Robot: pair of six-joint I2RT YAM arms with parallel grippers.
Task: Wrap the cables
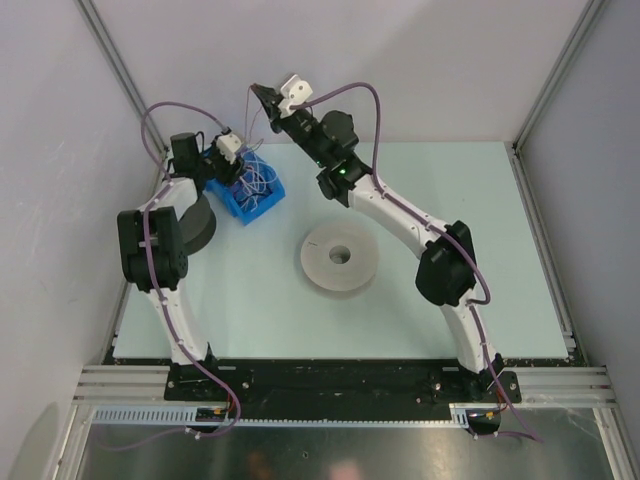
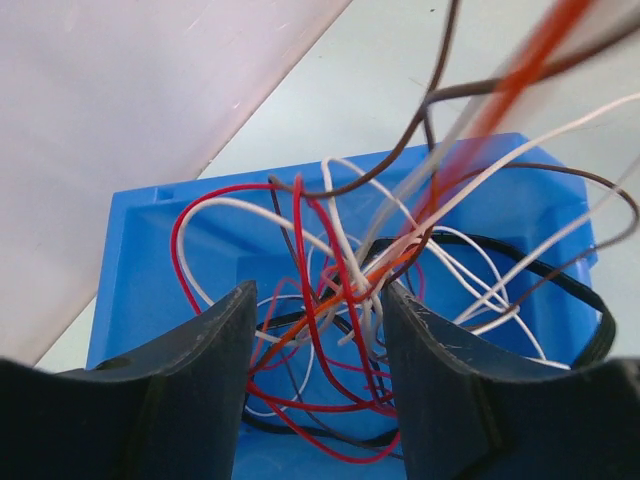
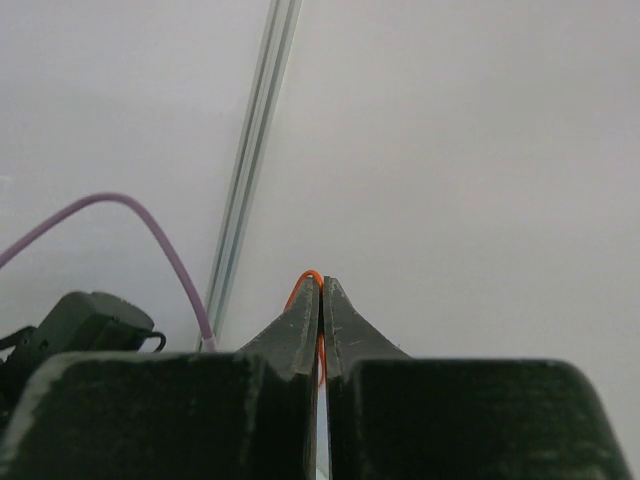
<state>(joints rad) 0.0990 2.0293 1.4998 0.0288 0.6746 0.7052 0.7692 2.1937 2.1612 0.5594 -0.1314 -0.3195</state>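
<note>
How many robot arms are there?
2. The left arm reaches over the blue bin; the right arm stretches toward the back wall, pinching an orange wire.

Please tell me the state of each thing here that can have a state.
left gripper: open, over the blue bin.
right gripper: shut on the orange wire, held high.
orange wire: pinched, runs up out of the bin.
tangled wires: loose in the bin.
spool: lying flat, no wire on it.

Scanning all three views now, and there's no text, label, brand or number that can be read anywhere, not on the blue bin (image 1: 262,203) and not on the grey spool (image 1: 339,257).
</note>
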